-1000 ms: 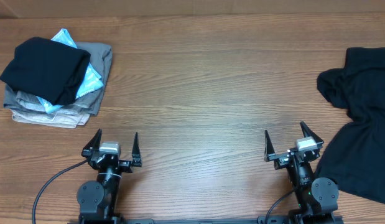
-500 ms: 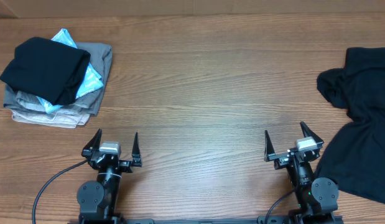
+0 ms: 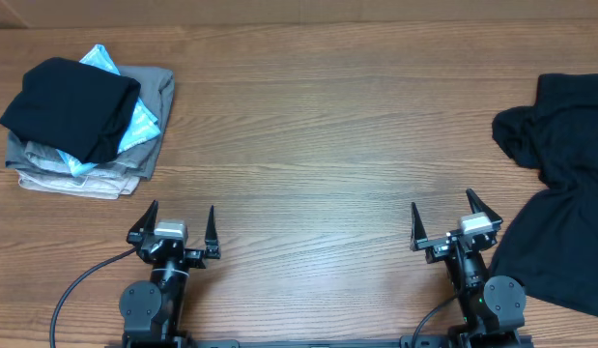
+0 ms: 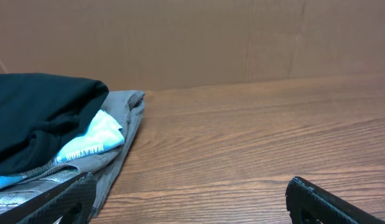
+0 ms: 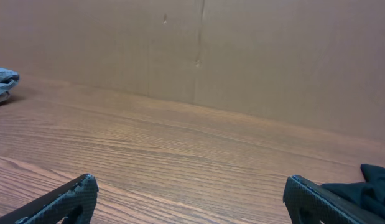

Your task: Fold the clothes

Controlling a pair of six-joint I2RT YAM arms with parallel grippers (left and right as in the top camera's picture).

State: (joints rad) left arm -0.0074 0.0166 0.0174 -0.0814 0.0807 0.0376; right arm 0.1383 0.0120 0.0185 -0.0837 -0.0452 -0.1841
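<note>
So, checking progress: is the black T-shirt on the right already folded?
No, the black T-shirt lies crumpled in a loose heap, partly out of frame.

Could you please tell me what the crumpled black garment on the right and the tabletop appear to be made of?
Crumpled black garment: soft matte fabric, probably a knit like cotton, since it lies in loose, rounded folds without shine. Tabletop: wood or a wood-look laminate, brown with long grain lines and a smooth, faintly satin surface.
</note>
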